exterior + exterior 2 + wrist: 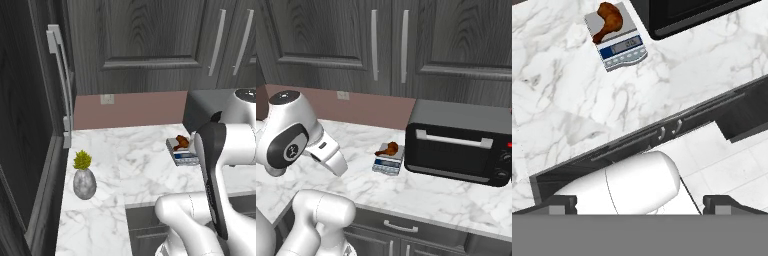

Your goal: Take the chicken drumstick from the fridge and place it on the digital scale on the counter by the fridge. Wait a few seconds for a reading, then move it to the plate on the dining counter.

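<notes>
On the marble bench (130,160), left base view, the chicken drumstick (182,142) lay on the digital scale (181,151), which I judged was for the weighing. Right base view: the black toaster oven (461,142) stood just beside it. Hand view: my tool (640,204) stood wide and empty; the display's digits were unreadable.

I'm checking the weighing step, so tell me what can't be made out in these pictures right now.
- Digital scale reading: too small and blurred, hand view.
- Scale's right part, left base view: hidden by the arm.
- Toaster oven: cut off by the right edge, right base view.
- Chicken drumstick underside: hidden.
</notes>
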You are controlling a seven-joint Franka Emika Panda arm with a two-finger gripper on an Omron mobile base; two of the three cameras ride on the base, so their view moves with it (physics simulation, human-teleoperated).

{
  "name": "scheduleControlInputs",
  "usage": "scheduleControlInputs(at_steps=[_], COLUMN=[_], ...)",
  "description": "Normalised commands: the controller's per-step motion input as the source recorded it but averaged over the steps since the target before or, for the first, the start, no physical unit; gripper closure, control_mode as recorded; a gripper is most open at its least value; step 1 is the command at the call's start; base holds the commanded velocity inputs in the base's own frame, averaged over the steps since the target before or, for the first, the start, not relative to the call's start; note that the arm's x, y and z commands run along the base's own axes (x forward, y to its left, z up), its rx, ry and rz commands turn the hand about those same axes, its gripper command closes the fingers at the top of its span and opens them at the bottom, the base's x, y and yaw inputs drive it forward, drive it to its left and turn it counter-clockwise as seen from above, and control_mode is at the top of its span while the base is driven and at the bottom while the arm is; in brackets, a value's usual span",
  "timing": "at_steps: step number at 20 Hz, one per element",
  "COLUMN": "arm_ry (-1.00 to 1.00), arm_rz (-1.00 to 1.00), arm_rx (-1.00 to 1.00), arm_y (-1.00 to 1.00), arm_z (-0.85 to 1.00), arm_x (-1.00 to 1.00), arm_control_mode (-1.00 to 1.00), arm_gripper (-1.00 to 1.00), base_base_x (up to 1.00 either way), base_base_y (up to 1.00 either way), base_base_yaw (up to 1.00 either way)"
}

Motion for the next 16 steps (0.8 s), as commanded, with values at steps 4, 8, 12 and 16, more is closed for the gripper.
scheduleControlInputs(at_steps=[4,8,12,16], arm_ry=[0.0,0.0,0.0,0.0], arm_rz=[0.0,0.0,0.0,0.0], arm_rx=[0.0,0.0,0.0,0.0], arm_y=[0.0,0.0,0.0,0.0], arm_z=[0.0,0.0,0.0,0.0], arm_x=[0.0,0.0,0.0,0.0], arm_control_mode=[-1.0,-1.0,-1.0,-1.0], arm_gripper=[-1.0,-1.0,-1.0,-1.0], base_base_x=[0.0,0.0,0.0,0.0], base_base_y=[0.0,0.0,0.0,0.0], base_base_yaw=[0.0,0.0,0.0,0.0])
